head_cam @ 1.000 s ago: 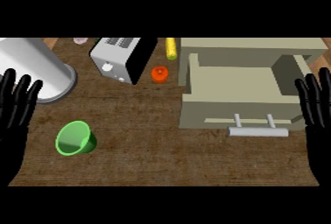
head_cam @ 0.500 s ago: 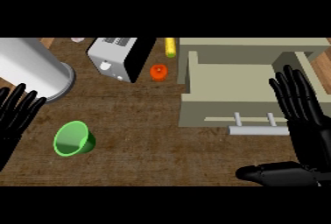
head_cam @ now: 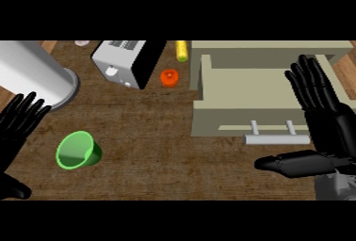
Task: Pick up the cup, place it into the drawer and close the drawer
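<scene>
A green cup (head_cam: 76,150) lies tipped on the wooden counter at the lower left, its mouth facing up and toward me. The beige drawer (head_cam: 250,89) stands pulled open at the right, with a pale bar handle (head_cam: 275,138) on its front. My right hand (head_cam: 327,127) is open, fingers straight and pointing away over the drawer's right side, thumb stretched left below the handle. My left hand (head_cam: 20,123) rests open at the left edge, just left of the cup and apart from it.
A large grey cylinder (head_cam: 33,75) lies at the upper left. A white and black toaster (head_cam: 128,61) stands behind the cup. An orange item (head_cam: 169,76) and a yellow one (head_cam: 182,50) lie between the toaster and the drawer.
My right hand has come inward from the right edge and now hovers over the drawer's right side. The left hand dropped lower along the left edge. The cup has not moved.
</scene>
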